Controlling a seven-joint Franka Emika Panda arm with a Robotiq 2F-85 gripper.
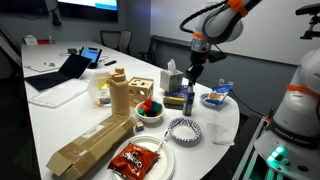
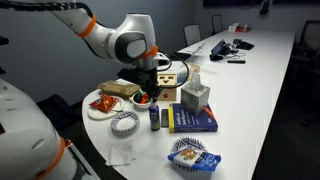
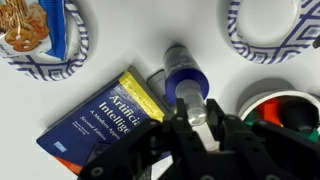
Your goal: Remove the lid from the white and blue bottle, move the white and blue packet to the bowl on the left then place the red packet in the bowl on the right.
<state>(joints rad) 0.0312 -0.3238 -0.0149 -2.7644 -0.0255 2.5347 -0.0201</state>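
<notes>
White/blue btl (image 3: 185, 70) under gripper (image 3: 197, 112).

Soft, even room light falls on the long white tabletop (image 1: 40, 120); shadows are weak, all pictures slightly blurred.

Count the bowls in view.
3: empty blue-patterned bowl; small bowl of red and green items; third bowl holding the white and blue packet. None seems hidden.
</notes>
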